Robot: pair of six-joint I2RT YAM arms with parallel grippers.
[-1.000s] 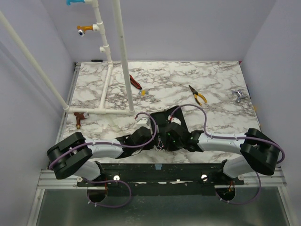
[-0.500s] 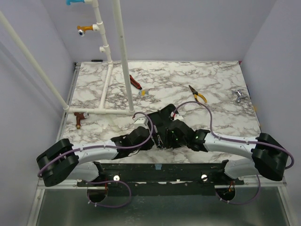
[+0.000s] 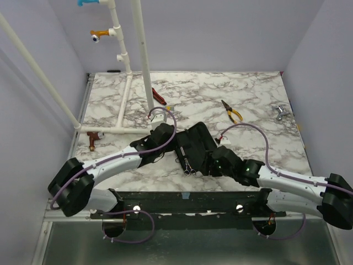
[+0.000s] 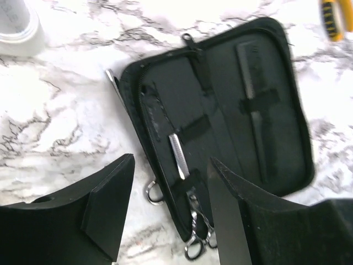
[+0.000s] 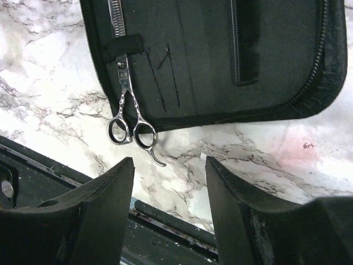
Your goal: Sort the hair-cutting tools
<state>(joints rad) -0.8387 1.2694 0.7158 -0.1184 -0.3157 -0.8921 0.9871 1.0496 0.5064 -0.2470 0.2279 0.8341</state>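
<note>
Right wrist: scissors [image 5: 122,83] lie along the case [image 5: 193,55], rings toward near edge; left gripper [image 4: 171,161], right gripper [image 5: 170,161] both spread

Silver scissors [image 4: 179,157] lie strapped inside an open black case [image 4: 220,72] just ahead of the left gripper [image 4: 171,159]. The black comb [image 4: 253,99] is strapped farther right. The second scissors [image 4: 114,84] peek out on the left.

No readable text; tiny mark on scissors [image 5: 123,83] illegible.
</note>
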